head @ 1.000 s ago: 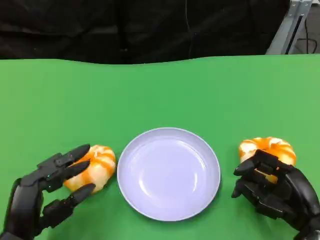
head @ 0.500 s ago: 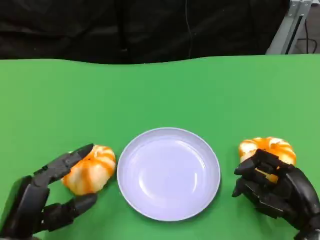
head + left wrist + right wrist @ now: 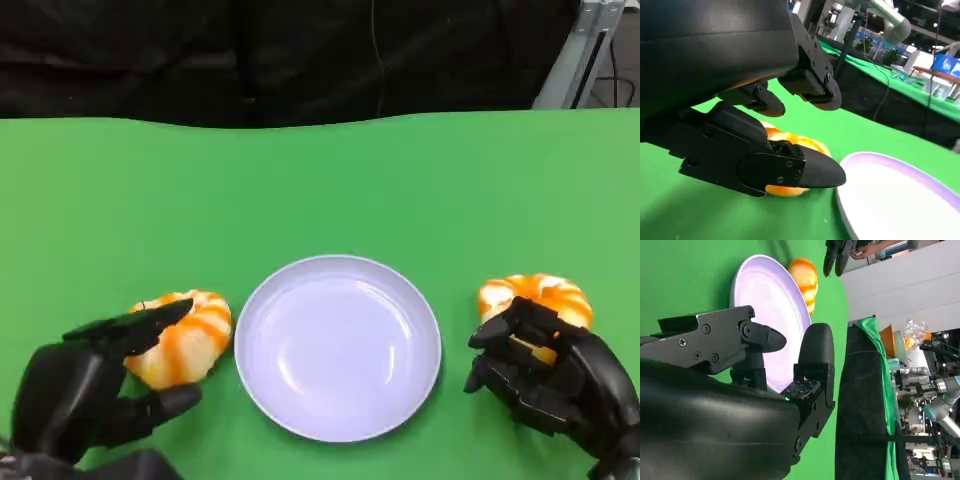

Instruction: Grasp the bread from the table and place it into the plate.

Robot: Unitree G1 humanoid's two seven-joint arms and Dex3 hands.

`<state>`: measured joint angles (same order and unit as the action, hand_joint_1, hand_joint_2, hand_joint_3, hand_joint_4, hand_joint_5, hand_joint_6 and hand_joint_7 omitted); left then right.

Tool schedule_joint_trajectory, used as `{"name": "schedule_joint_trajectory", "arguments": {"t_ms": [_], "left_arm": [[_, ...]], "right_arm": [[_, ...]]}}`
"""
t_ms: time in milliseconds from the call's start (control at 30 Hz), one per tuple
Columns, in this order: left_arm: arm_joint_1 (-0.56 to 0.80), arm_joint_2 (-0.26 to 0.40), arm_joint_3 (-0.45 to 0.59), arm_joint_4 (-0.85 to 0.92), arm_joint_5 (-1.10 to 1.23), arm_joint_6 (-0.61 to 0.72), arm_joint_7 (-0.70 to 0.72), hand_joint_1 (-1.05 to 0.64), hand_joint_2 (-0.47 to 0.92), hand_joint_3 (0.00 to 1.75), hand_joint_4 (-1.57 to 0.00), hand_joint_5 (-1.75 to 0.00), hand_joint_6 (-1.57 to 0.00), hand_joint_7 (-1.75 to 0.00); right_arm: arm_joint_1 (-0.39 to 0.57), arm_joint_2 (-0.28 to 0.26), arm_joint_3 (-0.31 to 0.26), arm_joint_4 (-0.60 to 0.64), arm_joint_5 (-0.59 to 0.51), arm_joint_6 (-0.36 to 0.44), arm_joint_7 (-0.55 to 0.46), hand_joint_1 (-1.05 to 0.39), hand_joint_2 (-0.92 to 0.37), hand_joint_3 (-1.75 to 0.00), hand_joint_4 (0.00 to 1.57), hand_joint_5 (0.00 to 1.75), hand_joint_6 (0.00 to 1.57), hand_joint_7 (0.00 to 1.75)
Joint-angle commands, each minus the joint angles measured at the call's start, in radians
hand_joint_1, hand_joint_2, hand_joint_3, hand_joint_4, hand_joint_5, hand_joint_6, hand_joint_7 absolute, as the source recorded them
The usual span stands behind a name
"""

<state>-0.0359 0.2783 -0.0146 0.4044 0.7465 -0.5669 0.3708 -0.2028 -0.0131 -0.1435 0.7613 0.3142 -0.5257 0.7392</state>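
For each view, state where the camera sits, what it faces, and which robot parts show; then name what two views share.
Head view: high up, looking down at the green table; left hand and right hand show.
Left wrist view: behind the left hand, facing the left bread.
Right wrist view: behind the right hand, turned sideways.
All three share the plate.

The black left hand (image 3: 85,395) is cut off by the head view's lower edge, and its fingers cover part of the orange-and-white striped bread roll (image 3: 190,340). The black right hand (image 3: 555,385) hides the near side of a second orange striped roll (image 3: 540,295); whether it touches cannot be told.
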Motion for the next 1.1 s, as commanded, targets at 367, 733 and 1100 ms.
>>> {"name": "schedule_joint_trajectory", "arguments": {"t_ms": [367, 733, 1100], "left_arm": [[-0.078, 0.076, -0.121, 0.032, 0.009, 0.117, 0.029, -0.84, 0.92, 0.36, -0.62, 0.00, -0.63, 0.00], [-0.102, 0.100, -0.182, 0.039, -0.001, 0.192, -0.016, -0.88, 0.92, 0.37, -0.59, 0.00, -0.63, 0.00], [-0.104, 0.140, -0.228, 0.010, -0.009, 0.281, -0.125, -0.96, 0.92, 0.30, -0.50, 0.00, -0.50, 0.00]], "right_arm": [[-0.008, -0.010, -0.007, 0.006, 0.003, -0.012, 0.003, 0.02, -0.90, -0.49, 0.52, 1.61, 0.62, 1.13], [-0.001, -0.010, -0.005, -0.005, 0.000, -0.008, -0.003, 0.00, -0.89, -0.49, 0.53, 1.59, 0.62, 1.12], [0.001, -0.012, -0.005, -0.008, 0.004, -0.006, 0.001, -0.01, -0.89, -0.47, 0.53, 1.59, 0.63, 1.11]]}}
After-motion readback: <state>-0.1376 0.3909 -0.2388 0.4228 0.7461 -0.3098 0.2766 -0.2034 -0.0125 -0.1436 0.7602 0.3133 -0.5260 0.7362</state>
